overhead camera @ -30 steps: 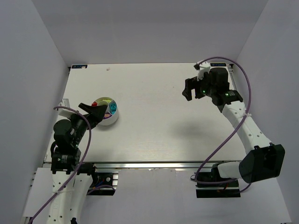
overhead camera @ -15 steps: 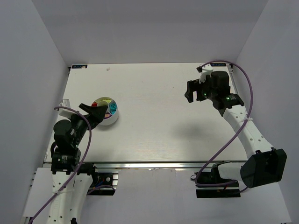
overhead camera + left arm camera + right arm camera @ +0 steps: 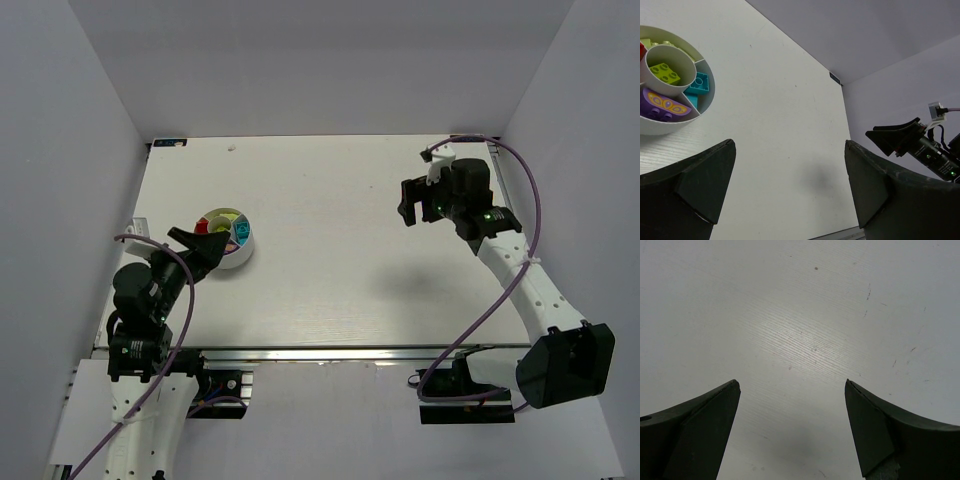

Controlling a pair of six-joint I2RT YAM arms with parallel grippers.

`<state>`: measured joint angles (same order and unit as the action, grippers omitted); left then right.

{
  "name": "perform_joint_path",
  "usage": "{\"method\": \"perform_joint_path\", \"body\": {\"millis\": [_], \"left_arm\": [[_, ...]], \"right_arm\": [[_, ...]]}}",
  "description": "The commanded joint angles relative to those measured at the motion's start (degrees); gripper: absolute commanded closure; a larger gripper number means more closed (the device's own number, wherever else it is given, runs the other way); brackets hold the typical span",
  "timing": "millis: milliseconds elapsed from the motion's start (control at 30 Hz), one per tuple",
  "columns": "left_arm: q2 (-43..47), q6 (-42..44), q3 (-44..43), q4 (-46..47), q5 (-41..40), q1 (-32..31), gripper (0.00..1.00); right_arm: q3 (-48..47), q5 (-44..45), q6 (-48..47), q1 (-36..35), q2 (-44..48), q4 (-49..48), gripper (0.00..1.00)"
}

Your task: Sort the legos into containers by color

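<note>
The legos lie in the containers, the wedges of one round white dish [image 3: 243, 252] at the table's left. In the left wrist view that dish [image 3: 675, 126] holds a lime brick [image 3: 665, 73] in its centre cup, a teal brick [image 3: 698, 82], a purple piece [image 3: 662, 105], pale lime pieces [image 3: 660, 44] and a sliver of red [image 3: 641, 50]. My left gripper [image 3: 198, 243] hovers just near-left of the dish, open and empty [image 3: 790, 150]. My right gripper [image 3: 404, 200] hangs open over bare table at the far right [image 3: 792, 385], with nothing between its fingers.
White walls close in the table on the left, back and right. A small black tag [image 3: 168, 143] sits at the far left corner. The metal rail [image 3: 300, 353] runs along the near edge. The right arm's purple cable [image 3: 520, 175] loops above the right side.
My right arm has drifted slightly right and nearer. The left arm has drawn back a little toward its base. Both grippers stay open.
</note>
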<state>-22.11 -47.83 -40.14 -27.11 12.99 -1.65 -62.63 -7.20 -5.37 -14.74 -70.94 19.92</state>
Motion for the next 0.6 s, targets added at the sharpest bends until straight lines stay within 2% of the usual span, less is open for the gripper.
{"method": "perform_joint_path", "body": {"millis": [0, 567], "left_arm": [[0.0, 0.9, -2.0, -1.6, 1.1, 0.2, 0.02], [-1.0, 0.2, -1.3, 1.5, 1.3, 0.2, 0.02]], "right_arm": [[-0.2, 1.1, -0.8, 0.1, 1.9, -1.1, 0.1], [0.9, 2.0, -2.0, 0.0, 3.3, -1.4, 0.11]]}}
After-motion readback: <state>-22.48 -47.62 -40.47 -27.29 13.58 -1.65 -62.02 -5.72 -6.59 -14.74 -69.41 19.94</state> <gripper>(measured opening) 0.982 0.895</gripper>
